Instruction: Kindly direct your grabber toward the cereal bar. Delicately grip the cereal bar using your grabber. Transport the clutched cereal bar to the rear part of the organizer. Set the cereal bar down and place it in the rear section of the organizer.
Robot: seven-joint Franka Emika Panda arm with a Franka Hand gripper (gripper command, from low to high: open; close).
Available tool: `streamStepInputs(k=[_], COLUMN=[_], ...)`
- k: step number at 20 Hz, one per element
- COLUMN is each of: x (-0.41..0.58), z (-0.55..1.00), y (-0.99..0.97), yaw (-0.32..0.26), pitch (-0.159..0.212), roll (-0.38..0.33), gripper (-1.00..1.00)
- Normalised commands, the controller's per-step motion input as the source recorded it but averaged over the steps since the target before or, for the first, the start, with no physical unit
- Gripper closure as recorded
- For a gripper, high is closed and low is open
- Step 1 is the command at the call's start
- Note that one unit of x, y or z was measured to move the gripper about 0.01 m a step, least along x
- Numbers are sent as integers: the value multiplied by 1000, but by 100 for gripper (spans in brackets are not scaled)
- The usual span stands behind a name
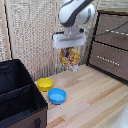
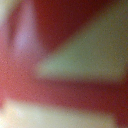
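Red-and-yellow bar (image 1: 70, 56) hanging below pincer (image 1: 70, 49), clamped shut on its top edge; likely light, thin, slippery; best gripped gently across flat faces.

Soft, even daylight filled the exterior view, which was low in resolution and slightly blurred. Faint shadows lay below the grabber (image 1: 73, 54). The wrist view was wholly out of focus, red and pale smears.
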Motion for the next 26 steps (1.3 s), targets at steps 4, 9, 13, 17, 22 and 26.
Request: streamStepInputs(k=[4,9,13,17,22,26], x=[-39,-21,-14,1,65,118], z=[458,473,421,339,289,249], y=[161,194,245,447,692,786], yaw=[-291,-292,-274,-200,-121,-89], pitch=[-2,-13,-3,1,18,35], roll=[12,23,34,47,25,16], gripper=[100,100,100,100,100,100])
